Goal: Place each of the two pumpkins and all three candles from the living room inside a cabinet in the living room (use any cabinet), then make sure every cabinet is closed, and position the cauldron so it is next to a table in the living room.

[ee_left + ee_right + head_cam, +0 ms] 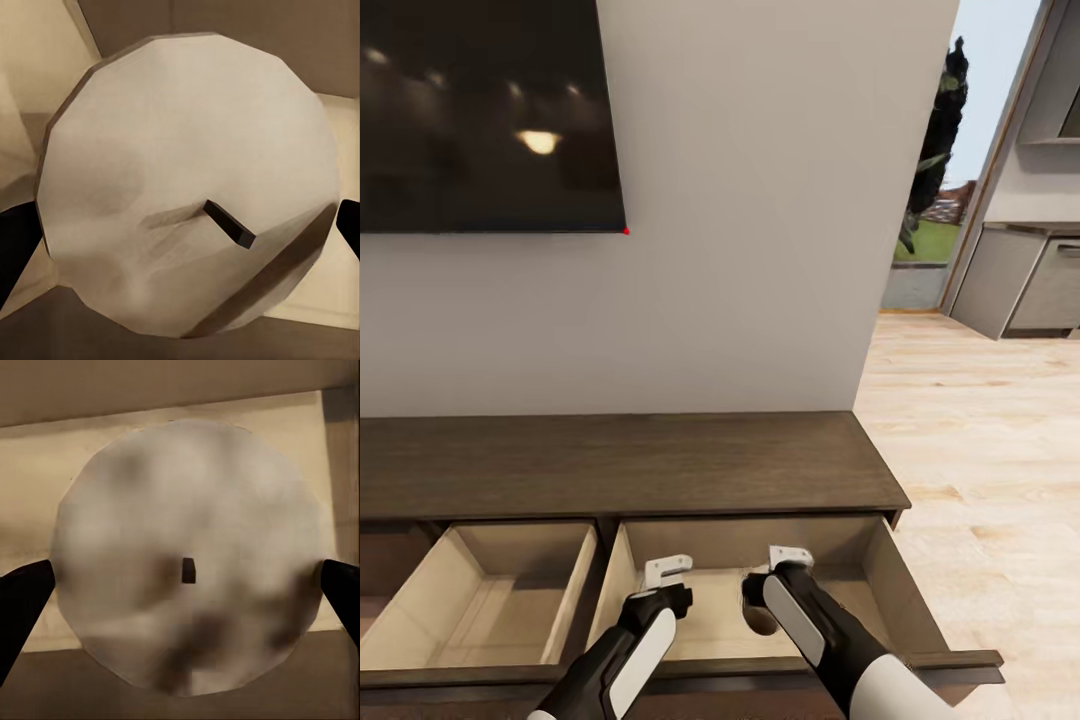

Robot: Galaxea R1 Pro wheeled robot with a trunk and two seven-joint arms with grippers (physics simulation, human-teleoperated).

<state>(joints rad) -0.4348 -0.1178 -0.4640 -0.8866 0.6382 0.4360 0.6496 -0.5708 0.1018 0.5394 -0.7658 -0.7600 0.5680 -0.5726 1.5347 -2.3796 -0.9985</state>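
I held two candles, one per gripper. My left gripper was clamped on one candle, my right gripper on the other candle, both wick-end toward the wrist cameras, over the cabinet's right of two open drawers.

Both arms reached down into the right open drawer of the dark cabinet — left gripper beside right gripper — while another open drawer and the black TV stood to the left
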